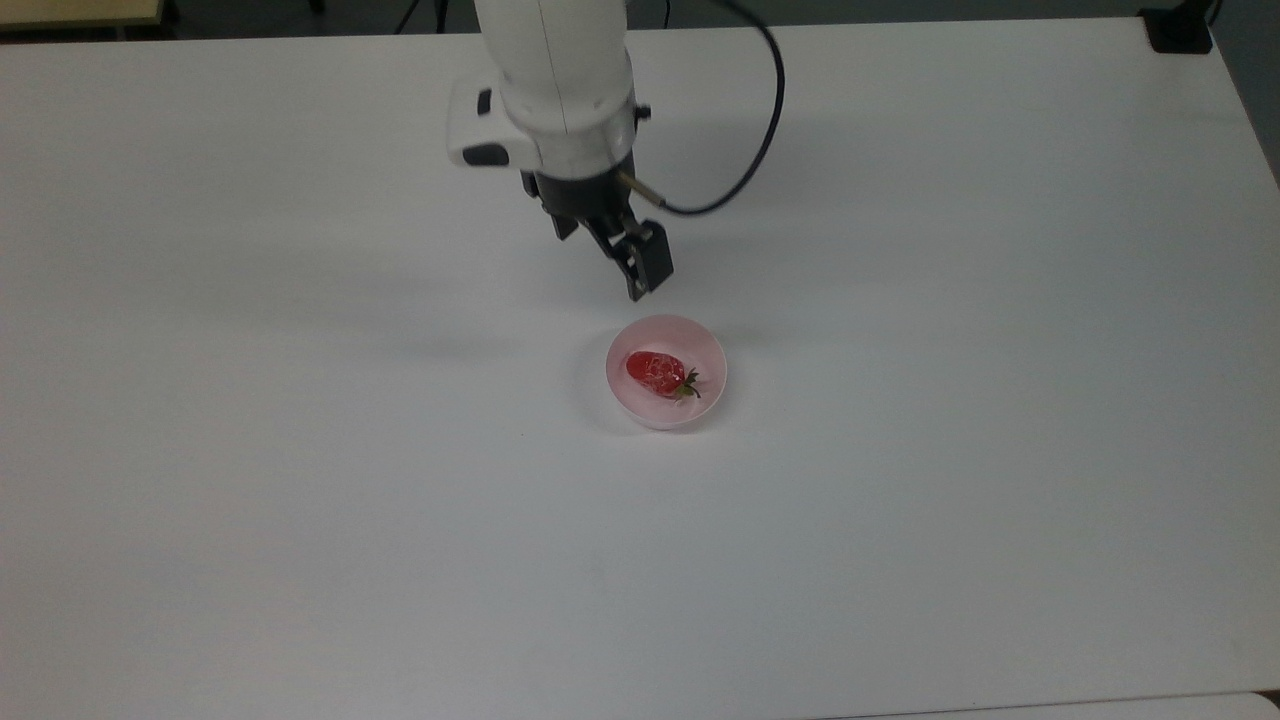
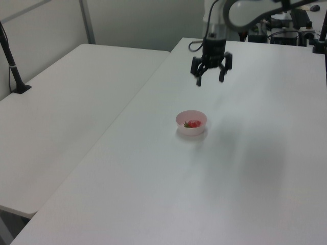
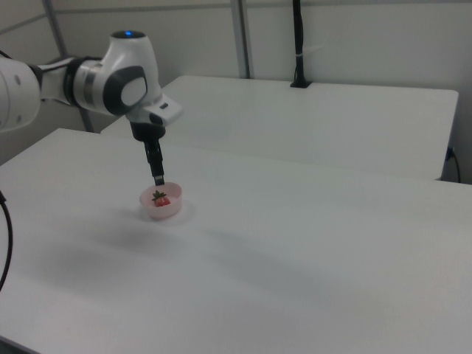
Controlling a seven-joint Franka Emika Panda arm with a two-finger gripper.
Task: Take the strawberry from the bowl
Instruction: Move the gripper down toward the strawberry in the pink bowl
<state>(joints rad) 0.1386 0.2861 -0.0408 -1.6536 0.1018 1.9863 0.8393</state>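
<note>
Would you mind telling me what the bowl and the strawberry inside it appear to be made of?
The bowl looks like thin, smooth pale pink plastic: even colour, plain matte inside. The strawberry is glossy red with whitish sheen marks and a green leafy cap; that shine suggests a plastic replica, though real fruit cannot be ruled out.

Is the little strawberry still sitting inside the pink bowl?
Yes, inside. The strawberry lies on the bowl floor; the open tool hangs above, empty.
</note>
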